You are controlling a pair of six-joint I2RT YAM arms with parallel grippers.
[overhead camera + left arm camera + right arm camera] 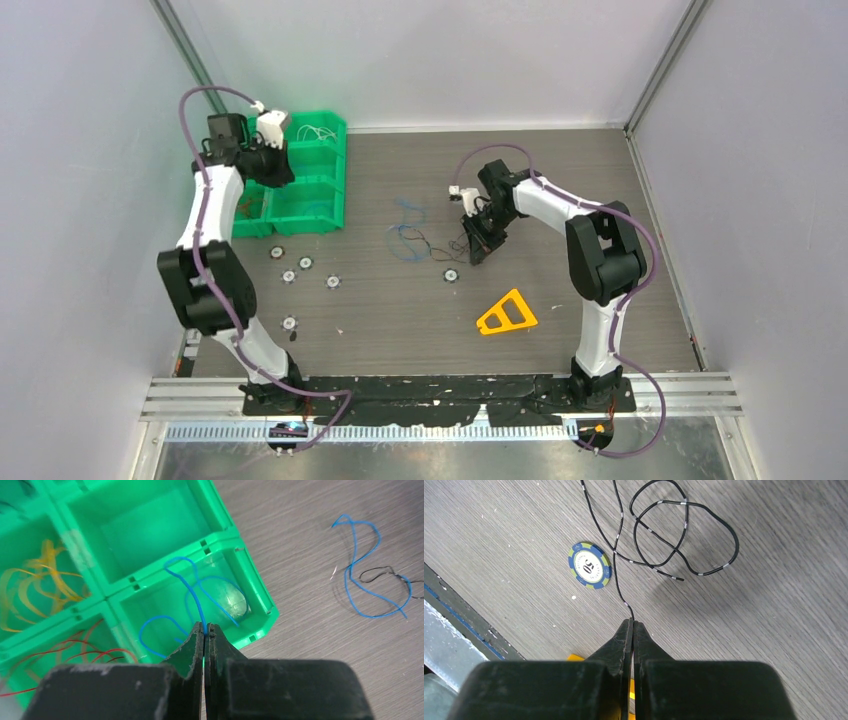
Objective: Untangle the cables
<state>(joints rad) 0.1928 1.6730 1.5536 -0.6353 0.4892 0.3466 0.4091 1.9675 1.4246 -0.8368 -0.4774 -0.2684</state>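
My left gripper (pixel 205 626) is shut on a thin blue cable (pixel 195 600) that loops down into the near right compartment of the green bin (pixel 260 595). In the top view this gripper (pixel 268 130) hangs over the bin (pixel 330 190). A second blue cable (pixel 356 555) lies loose on the table, crossed by a black one (pixel 380 570). My right gripper (pixel 632 622) is shut on the end of that black cable with white bands (pixel 625 603), whose loops (pixel 684 530) rest on the table. From above, the right gripper (pixel 478 250) stands beside the blue and black tangle (pixel 405 235).
Other bin compartments hold orange cables (pixel 30 587), red cables (pixel 75 652) and white ones (pixel 315 132). A blue poker chip (pixel 590 565) lies near the black cable. Several more chips (pixel 305 263) are scattered left of centre. A yellow triangle (pixel 506 315) lies near the right arm.
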